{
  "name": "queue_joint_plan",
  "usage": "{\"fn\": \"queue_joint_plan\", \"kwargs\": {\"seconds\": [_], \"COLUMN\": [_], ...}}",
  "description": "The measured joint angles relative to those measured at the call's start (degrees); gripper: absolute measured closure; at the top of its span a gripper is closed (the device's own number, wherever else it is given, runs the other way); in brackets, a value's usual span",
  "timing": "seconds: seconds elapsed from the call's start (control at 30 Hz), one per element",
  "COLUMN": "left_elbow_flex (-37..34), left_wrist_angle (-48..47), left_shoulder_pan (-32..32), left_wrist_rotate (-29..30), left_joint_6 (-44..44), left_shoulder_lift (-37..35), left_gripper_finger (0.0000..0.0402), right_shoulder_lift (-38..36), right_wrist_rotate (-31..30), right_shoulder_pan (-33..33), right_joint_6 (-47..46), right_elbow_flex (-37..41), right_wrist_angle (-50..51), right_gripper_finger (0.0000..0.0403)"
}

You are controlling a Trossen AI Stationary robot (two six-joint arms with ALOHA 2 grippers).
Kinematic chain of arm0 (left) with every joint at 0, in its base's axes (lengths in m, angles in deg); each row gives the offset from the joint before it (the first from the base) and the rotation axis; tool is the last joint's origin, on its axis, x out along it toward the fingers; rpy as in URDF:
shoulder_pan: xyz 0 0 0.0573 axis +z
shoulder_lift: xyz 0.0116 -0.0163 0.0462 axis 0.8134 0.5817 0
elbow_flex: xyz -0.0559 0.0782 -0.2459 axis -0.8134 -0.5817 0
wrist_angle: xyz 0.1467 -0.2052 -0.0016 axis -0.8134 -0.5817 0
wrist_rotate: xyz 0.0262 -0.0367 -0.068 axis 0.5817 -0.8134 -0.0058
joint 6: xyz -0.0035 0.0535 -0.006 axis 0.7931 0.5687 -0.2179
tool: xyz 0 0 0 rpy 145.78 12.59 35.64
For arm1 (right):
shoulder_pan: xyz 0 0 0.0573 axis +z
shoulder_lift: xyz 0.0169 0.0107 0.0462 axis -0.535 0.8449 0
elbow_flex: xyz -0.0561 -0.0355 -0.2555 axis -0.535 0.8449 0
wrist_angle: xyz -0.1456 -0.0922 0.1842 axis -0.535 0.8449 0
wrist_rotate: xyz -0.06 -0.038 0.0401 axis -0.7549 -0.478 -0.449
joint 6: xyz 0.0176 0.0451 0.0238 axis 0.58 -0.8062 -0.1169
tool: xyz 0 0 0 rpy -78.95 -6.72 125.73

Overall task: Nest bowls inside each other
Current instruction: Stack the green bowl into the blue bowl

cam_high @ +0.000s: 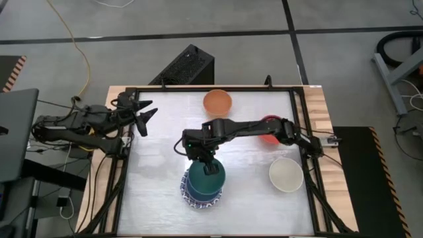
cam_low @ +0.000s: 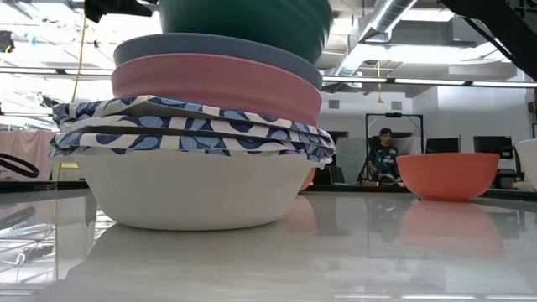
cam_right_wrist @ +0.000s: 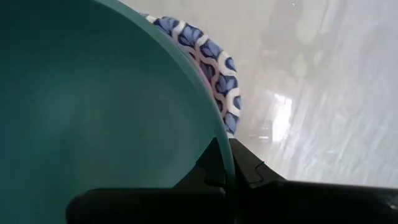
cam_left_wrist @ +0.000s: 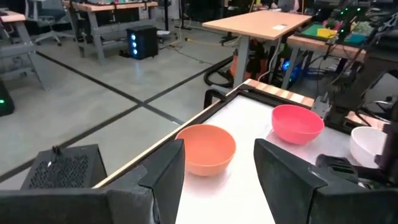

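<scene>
**Teal bowl held over the stack of bowls**

The right gripper (cam_high: pixel 213 169) is clenched on the rim of the teal bowl (cam_high: pixel 205 178): in the right wrist view one finger is inside the rim and the other outside it (cam_right_wrist: pixel 227 168). The teal bowl is directly above the stack (cam_low: pixel 193 151). Under the gripper, from the top, the stack has a dark blue bowl (cam_low: pixel 168 49), a pink bowl (cam_low: pixel 214 84), the white bowls with blue-patterned rims (cam_low: pixel 185 126), and the lowest white one stands on the table (cam_low: pixel 377 260). Whether the teal bowl already touches the dark blue bowl, I cannot tell.

Away from this gripper, alone on the table, are an orange bowl (cam_high: pixel 217 102), a red bowl (cam_high: pixel 268 137) partly hidden under the right arm, and a cream bowl (cam_high: pixel 286 174).

The left gripper (cam_high: pixel 142 114) waits at the left edge of the table with its fingers apart and empty, far from the stack.
</scene>
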Motion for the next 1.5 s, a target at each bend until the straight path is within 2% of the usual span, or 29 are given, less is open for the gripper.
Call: {"fn": "queue_joint_plan", "kwargs": {"seconds": [0.37, 0.5, 0.7, 1.17, 1.37, 1.5], "left_elbow_flex": [0.0, 0.0, 0.0, 0.0, -2.8, -5.1], "left_wrist_angle": [-4.8, -6.9, -8.0, -11.1, -11.5, -11.3], "left_shoulder_pan": [0.0, 0.0, 0.9, 2.1, 2.1, 2.1], "left_wrist_rotate": [1.1, -1.5, -9.8, -10.5, -15.7, -14.2], "left_joint_6": [-4.3, -8.3, -10.3, -15.6, -18.2, -19.3], "left_shoulder_lift": [0.0, 0.0, -0.9, -11.1, -11.3, -11.3], "left_gripper_finger": [0.0220, 0.0220, 0.0221, 0.0221, 0.0221, 0.0221], "right_shoulder_lift": [1.3, 3.7, 3.7, 3.7, 3.7, 3.7], "right_wrist_rotate": [1.1, 4.7, 5.2, 6.2, 6.2, 6.3], "right_shoulder_pan": [1.2, 1.5, 1.3, 0.6, -0.6, -1.4], "right_joint_6": [-0.5, -0.5, -0.7, 0.9, 1.7, 1.7], "right_elbow_flex": [-0.1, 0.1, 0.0, 0.0, 0.0, 0.0], "right_wrist_angle": [-1.6, -1.8, -2.8, -2.5, -3.7, -3.6], "right_gripper_finger": [0.0392, 0.0392, 0.0392, 0.0392, 0.0392, 0.0392]}}
